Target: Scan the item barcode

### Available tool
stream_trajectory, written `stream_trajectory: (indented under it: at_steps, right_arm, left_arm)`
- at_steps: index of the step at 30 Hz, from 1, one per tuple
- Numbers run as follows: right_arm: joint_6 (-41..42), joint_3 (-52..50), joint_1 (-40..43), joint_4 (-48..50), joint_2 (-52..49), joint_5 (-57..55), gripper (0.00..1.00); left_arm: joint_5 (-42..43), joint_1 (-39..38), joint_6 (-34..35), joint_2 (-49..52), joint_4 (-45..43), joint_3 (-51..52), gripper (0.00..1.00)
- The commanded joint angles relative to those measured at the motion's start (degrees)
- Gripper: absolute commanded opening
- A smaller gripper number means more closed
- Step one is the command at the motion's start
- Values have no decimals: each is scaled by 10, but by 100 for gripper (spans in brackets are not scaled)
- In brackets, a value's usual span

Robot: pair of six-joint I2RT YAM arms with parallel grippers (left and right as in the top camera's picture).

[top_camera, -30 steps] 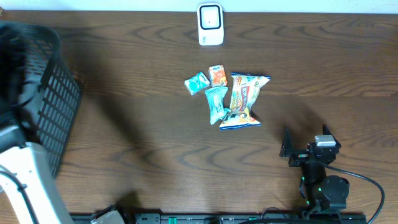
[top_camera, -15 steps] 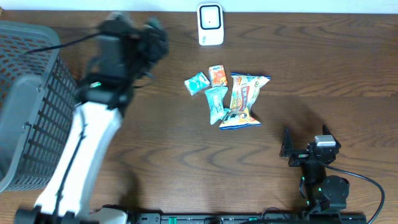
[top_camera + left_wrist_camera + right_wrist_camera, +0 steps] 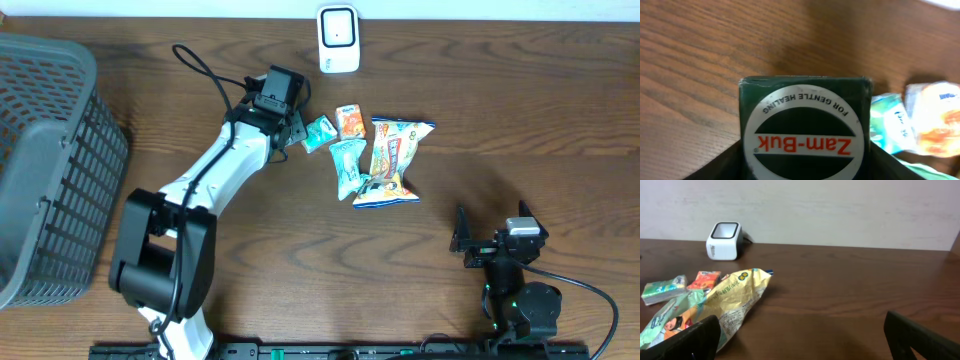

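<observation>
**Left arm swings from basket to packets**

The left arm (image 3: 225, 165) is no longer by the basket (image 3: 60, 150); it is now reaching across the desk (image 3: 520, 110), well clear of it. The left claw (image 3: 292, 128) is hovering just beside a teal packet (image 3: 318, 132). It is partly open, with its fingers pressing the sides of a green box (image 3: 805, 120) and holding it above the desk. The box's round label is reading upside down in the wrist view. The white scanner (image 3: 338, 38) is standing at the desk's far edge, near the claw but apart from it. An orange packet (image 3: 350, 122) and a big snack bag (image 3: 395, 160) are lying beside the teal one. The right claw (image 3: 492, 222) is sitting wide open and empty, just as before.
</observation>
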State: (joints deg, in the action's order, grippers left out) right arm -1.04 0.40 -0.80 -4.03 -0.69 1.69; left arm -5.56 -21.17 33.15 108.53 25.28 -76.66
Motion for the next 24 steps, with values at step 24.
stream_trajectory:
  at_steps: [24]
  right_arm:
    - [3, -1, 4, -3, 3, 0, 99]
  left_arm:
    - [-20, 144, -25, -335, 249, -12, 98]
